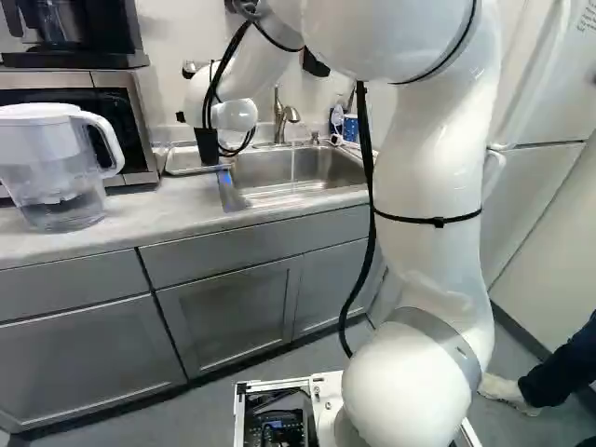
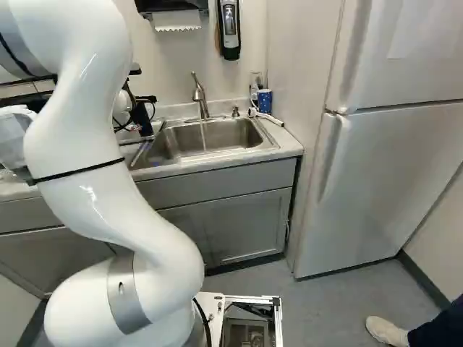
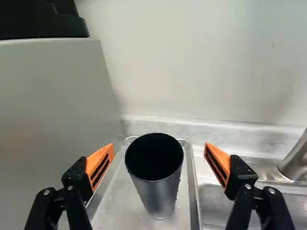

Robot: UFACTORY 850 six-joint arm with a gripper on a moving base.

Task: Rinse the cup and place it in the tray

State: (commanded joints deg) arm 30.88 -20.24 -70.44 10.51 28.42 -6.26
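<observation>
The cup (image 3: 156, 191) stands upright on the bottom of the tray (image 3: 112, 214), mouth up, at twelve o'clock from the gripper (image 1: 207, 147). The gripper is released: its fingers stand wide on either side of the cup, and the orange pads (image 3: 100, 165) do not touch it. Taking twelve as straight ahead of the gripper, the sink (image 2: 210, 137) lies at three o'clock, just beside the tray; the microwave (image 3: 53, 124) stands at nine to ten, close by; the faucet (image 2: 199, 94) rises at two; and the wall (image 3: 192, 62) is behind the tray at twelve. Seen from the base, the pitcher (image 1: 56, 172) is on the counter (image 1: 168, 209) at ten o'clock, the blue cup (image 2: 265, 100) behind the sink near twelve, and the fridge (image 2: 376, 173) at one.
</observation>
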